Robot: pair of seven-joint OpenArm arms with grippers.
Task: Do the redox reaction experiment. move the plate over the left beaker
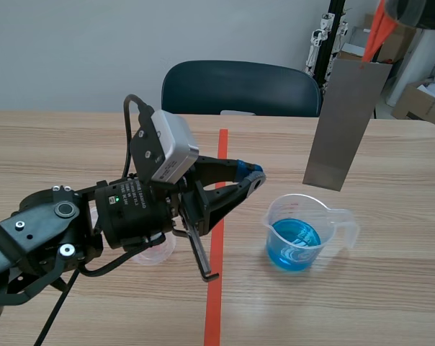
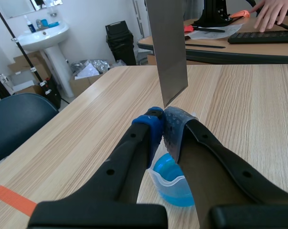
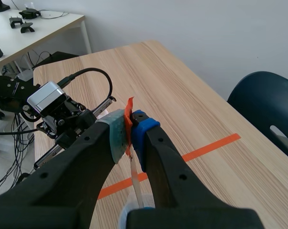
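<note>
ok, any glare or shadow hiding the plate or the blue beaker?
Scene view: soft even light, no glare on the plate, only small highlights on the liquid in the beaker. Left wrist view: plate evenly lit, left gripper covers most of the beaker. Right wrist view: plate only edge-on.

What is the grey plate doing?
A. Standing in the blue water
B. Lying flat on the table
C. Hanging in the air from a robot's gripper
C: the right gripper pinches the orange tab at the top of the plate, which hangs upright with its lower edge in the air, not in the beaker of blue liquid.
</note>
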